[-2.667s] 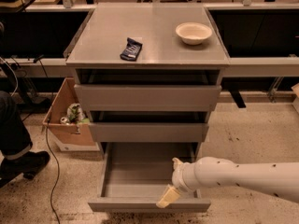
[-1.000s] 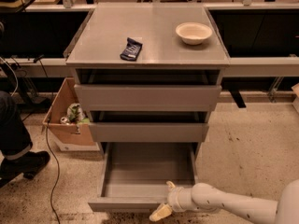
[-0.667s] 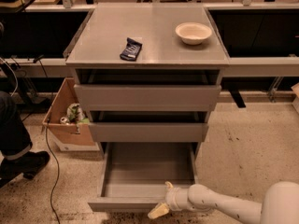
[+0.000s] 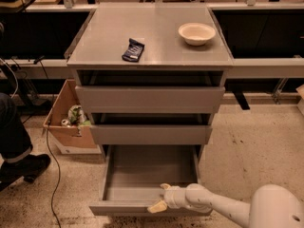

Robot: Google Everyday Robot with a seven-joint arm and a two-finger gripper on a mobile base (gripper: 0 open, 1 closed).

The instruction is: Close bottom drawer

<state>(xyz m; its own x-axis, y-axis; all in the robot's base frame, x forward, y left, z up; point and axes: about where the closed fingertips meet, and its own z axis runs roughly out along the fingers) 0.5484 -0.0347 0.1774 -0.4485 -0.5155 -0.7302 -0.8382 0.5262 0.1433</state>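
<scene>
The bottom drawer (image 4: 142, 175) of the grey metal cabinet (image 4: 149, 37) is pulled far out and looks empty inside. Its front panel (image 4: 121, 207) runs along the lower edge of the camera view. My gripper (image 4: 160, 197) reaches in from the lower right on a white arm (image 4: 223, 205). It sits at the drawer's front edge, right of the middle, with one cream fingertip (image 4: 156, 207) over the front panel and the other just inside. The two drawers above stand nearly closed.
A white bowl (image 4: 196, 33) and a dark packet (image 4: 133, 50) lie on the cabinet top. A cardboard box (image 4: 64, 122) with trash stands on the floor to the left, beside a person's leg and shoe (image 4: 19, 160) and a cable. Benches run behind.
My gripper has moved down and left from inside the drawer's right side to its front edge. The drawer has stayed about as far out as before.
</scene>
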